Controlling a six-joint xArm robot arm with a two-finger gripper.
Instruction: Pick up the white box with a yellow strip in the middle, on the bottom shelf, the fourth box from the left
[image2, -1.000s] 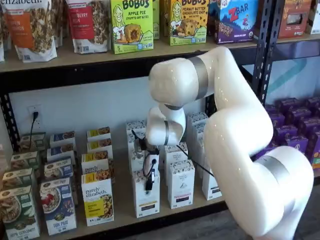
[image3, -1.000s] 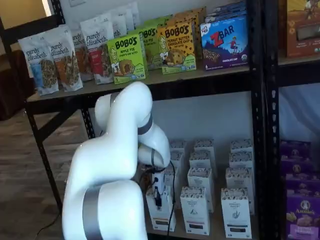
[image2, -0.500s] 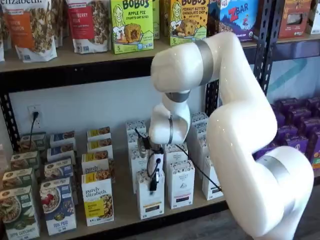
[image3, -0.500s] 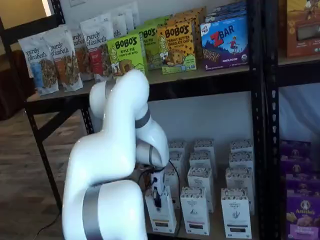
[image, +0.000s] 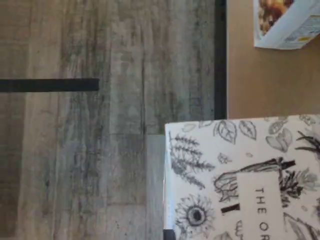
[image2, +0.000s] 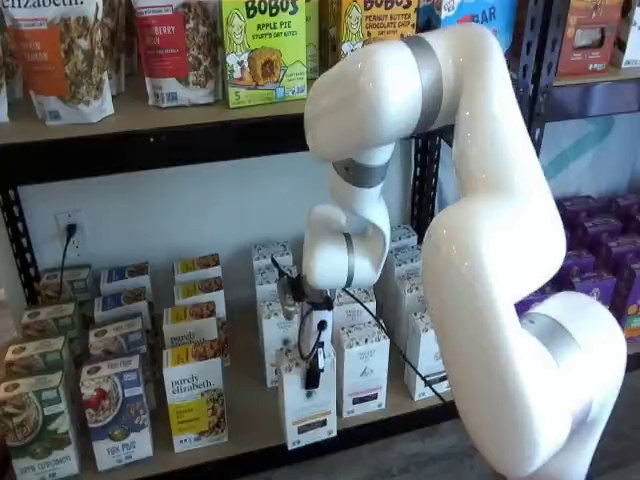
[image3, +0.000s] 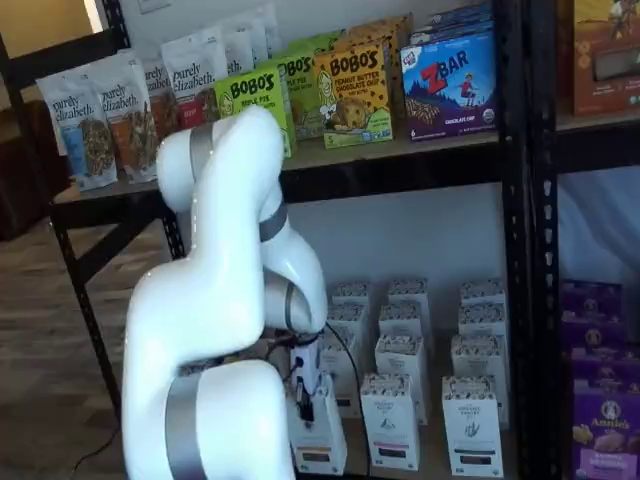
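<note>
My gripper (image2: 313, 376) is shut on the top of the white box (image2: 308, 412), a tall narrow carton with a speckled band at its top. The box hangs lifted at the front edge of the bottom shelf (image2: 247, 418), ahead of its row. Both shelf views show the grip, with the gripper (image3: 302, 404) above the white box (image3: 318, 445). The strip low on its front is yellow. The wrist view shows the white box's top (image: 235, 175) with drawn plants, overhanging the bottom shelf's board (image: 260, 85) and black rail.
Like white cartons (image2: 362, 366) stand in rows right of the held box. "Purely elizabeth" boxes (image2: 196, 398) with yellow lower halves stand to its left. My white arm (image2: 480, 250) fills the space before the shelves. Grey wood floor (image: 100, 150) lies below the rail.
The gripper has lifted the white box forward out of its row to the shelf's front edge. The arm's elbow has risen.
</note>
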